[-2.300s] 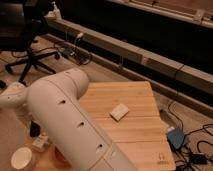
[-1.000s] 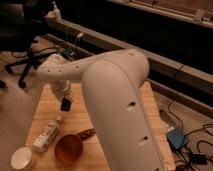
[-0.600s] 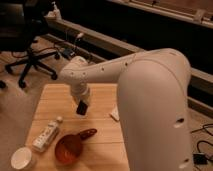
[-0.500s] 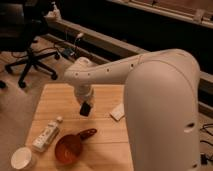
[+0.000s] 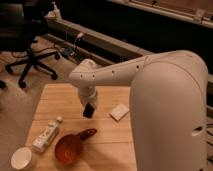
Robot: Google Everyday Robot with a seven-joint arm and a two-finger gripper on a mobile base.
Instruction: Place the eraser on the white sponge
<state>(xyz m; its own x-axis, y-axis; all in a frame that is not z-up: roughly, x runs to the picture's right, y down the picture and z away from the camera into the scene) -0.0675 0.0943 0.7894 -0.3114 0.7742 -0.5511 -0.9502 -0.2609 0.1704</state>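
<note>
The eraser, a small black block, hangs at the tip of my gripper, which is shut on it above the middle of the wooden table. The white sponge, a thin off-white pad, lies flat on the table just to the right of the gripper, apart from the eraser. My large white arm reaches in from the right and hides the table's right side.
A white labelled tube, a dark-red scoop and a round white cup sit at the table's front left. An office chair stands on the floor behind the table at left. A ledge with cables runs along the back.
The gripper has carried the eraser rightward across the table, from near its left side to just beside the white sponge. The arm has swung with it.
</note>
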